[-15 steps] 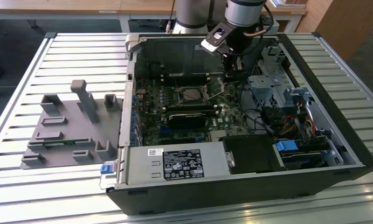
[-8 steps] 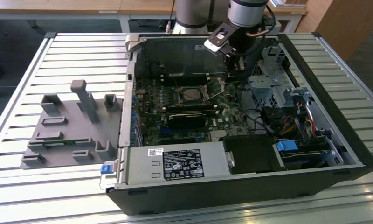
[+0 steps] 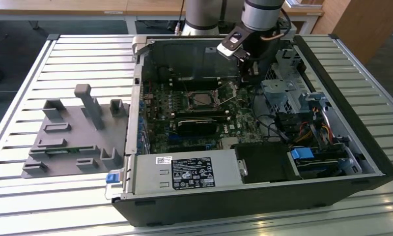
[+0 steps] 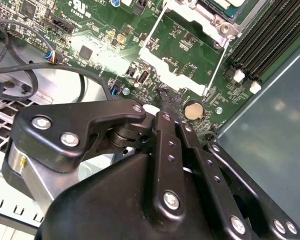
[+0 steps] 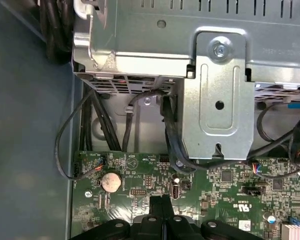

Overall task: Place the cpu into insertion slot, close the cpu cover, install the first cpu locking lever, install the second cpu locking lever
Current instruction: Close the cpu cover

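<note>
The insertion slot [image 3: 202,101] sits in the green board inside the open computer case. A grey square face, the cpu [image 4: 225,6], lies in it. The cpu cover [image 4: 177,67], a silvery frame with thin rod sides, stands tilted up from the socket's edge toward the exterior view's right. My gripper [image 3: 251,73] hangs over the board on that side of the socket, close to the raised frame's free end. In both wrist views the black fingers [image 5: 166,207] meet tip to tip above the board with nothing between them [image 4: 162,96].
A metal drive cage [image 5: 217,95] and loose cables [image 5: 130,125] stand just beyond the fingertips. A coin battery [image 5: 110,182] and long black memory slots [image 4: 270,30] lie nearby. A grey fixture block [image 3: 72,132] rests on the slatted table at the exterior view's left.
</note>
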### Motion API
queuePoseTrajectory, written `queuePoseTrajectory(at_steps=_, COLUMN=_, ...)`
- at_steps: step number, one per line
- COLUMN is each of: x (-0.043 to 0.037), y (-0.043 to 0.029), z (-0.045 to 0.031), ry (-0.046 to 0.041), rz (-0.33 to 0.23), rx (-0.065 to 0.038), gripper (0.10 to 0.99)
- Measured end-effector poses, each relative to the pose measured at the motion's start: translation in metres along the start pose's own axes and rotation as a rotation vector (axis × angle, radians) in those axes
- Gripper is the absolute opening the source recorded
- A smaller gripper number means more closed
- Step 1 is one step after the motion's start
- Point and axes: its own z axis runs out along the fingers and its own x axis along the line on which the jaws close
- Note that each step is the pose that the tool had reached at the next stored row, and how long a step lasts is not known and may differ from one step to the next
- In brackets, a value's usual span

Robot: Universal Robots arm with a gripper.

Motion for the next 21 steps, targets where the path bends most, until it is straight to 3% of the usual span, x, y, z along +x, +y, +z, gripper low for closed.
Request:
queuePoseTrajectory(at_steps=10, x=0.0008, y=-0.0002, z=0.0067, ry=-0.0001, rz=0.000, rx=0.004, gripper=0.106)
queuePoseTrajectory(at_steps=21, x=0.0012, y=-0.0217, z=0.0066, ry=0.0000, rz=0.000, rx=0.004, gripper=0.106)
